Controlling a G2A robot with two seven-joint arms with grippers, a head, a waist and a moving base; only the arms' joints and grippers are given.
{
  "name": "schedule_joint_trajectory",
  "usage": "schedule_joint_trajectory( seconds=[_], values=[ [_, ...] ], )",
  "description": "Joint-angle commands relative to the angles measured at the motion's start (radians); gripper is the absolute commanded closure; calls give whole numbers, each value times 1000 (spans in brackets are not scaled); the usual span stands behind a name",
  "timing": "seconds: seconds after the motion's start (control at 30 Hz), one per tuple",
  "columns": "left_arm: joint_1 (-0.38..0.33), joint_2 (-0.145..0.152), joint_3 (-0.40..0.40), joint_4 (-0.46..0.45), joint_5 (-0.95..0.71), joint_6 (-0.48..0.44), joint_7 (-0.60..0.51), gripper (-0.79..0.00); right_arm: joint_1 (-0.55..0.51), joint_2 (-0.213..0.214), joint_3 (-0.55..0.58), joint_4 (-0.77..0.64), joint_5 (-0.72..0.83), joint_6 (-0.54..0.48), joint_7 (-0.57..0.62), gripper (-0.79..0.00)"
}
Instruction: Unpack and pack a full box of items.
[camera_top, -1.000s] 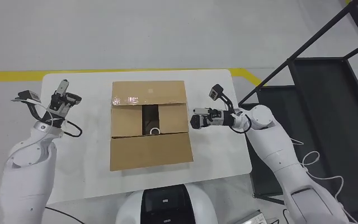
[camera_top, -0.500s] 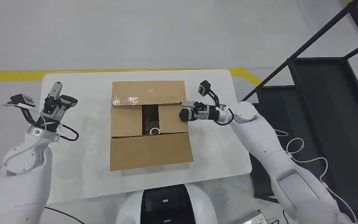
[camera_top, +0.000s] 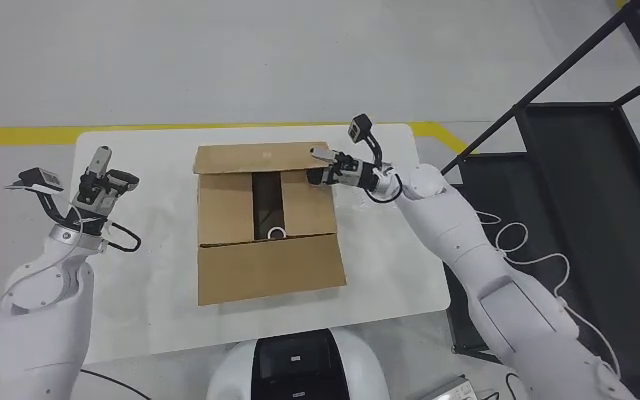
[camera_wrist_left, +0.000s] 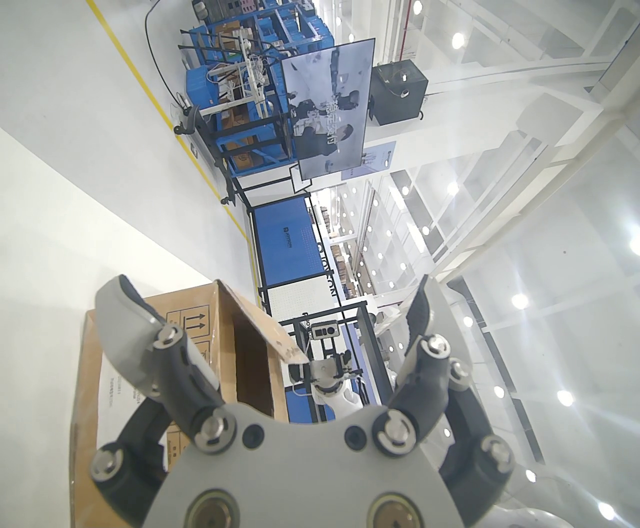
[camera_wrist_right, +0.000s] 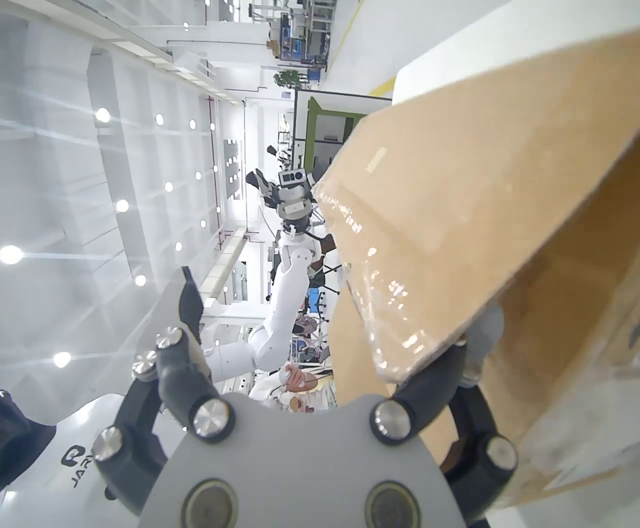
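the left gripper (camera_wrist_left: 272, 305) hung above the table's (camera_top: 130, 290) left part, well apart from the box (camera_top: 268, 268), its fingers spread and holding nothing. the box sat in the middle of the table, with two inner flaps lying nearly flat and a dark gap (camera_top: 268, 203) between them; something small and pale showed in that gap, too small to tell what. the far flap (camera_top: 262, 157) was tilted up. at its right corner the right gripper (camera_top: 320, 167) had its fingers apart, one tucked under the cardboard and the other out in the air, so the flap rested on it rather than being pinched. the step in hand looked like opening the box, with unpacking not yet begun. the next move probably called for swinging that flap back past upright while keeping the box from sliding, which the idle left arm could steady. room seemed good beyond the box's far side for the flap to fold out. it looked tighter on the right, where the table edge ran near the arm and a black frame (camera_top: 560, 150) stood just past it.
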Motion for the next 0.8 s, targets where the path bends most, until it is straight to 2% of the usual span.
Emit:
schedule_joint_trajectory(
  seconds=[0.0,0.3,0.53,0.77],
  values=[
    [0,0,0,0,0,0,0,-785,18,-13,-11,32,-3,-33,-24,-785],
    [0,0,0,0,0,0,0,-785,109,-88,-70,207,-64,-238,-213,-785],
    [0,0,0,0,0,0,0,-785,176,-129,-82,299,-95,-370,-294,-785],
    [0,0,0,0,0,0,0,-785,242,-161,-131,388,-284,-419,-422,-785]
  ],
)
